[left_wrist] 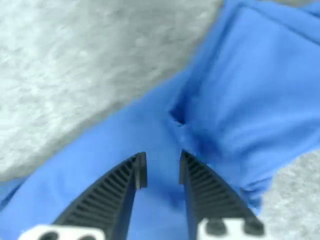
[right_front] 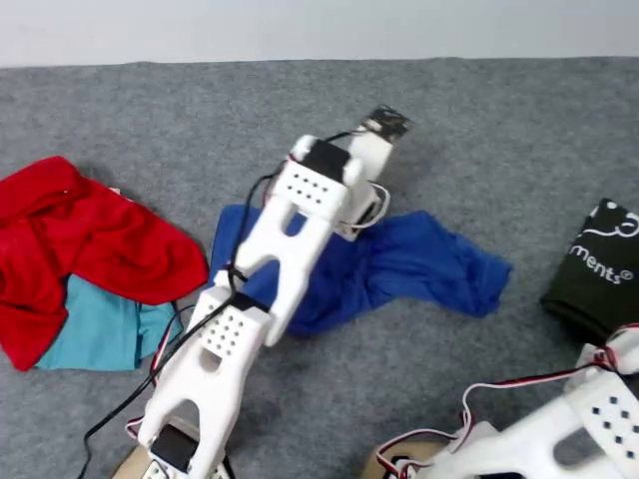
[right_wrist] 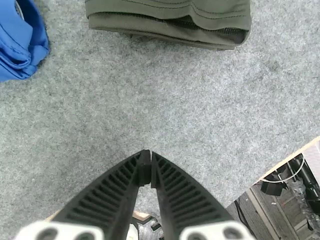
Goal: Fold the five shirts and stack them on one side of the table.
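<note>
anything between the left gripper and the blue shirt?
Nothing visible. The left gripper sits right over the blue shirt with its jaws open, and only blue cloth shows between and beyond them. Whether the tips touch the cloth cannot be told.

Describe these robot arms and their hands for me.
The left arm and right arm are white plastic shells with grids of small holes. A black cable runs along the left; red and white wires loop off the right. The left hand and right hand each have two black ribbed, tapering fingers.
</note>
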Motion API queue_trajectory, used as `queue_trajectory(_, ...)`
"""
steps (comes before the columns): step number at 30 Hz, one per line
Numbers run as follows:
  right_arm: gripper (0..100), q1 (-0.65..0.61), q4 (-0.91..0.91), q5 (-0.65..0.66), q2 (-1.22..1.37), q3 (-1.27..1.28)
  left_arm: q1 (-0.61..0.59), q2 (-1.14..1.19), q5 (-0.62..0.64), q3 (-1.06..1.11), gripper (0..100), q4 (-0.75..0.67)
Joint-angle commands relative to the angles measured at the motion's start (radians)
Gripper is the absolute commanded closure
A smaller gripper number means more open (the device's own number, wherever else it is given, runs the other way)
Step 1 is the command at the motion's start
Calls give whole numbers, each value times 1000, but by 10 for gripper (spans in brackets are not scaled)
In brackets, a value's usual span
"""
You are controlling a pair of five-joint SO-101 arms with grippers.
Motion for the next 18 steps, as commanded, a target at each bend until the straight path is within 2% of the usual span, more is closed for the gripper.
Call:
queue_trajectory(1, 989, -2, -5, 3, -15, -5, -23, -35, 3, -41, 877, 26)
queue_trajectory(7, 989, -15, -7, 3, -18, 29, -20, 5, 3, -45, 880, 28)
queue_trajectory(12, 989, -62, -5, 2, -24, 55, -15, -86, 5, -45, 881, 28)
queue_trajectory(18, 989, -96, -15, -20, -16, 55, 81, -207, 5, -13, 881, 29)
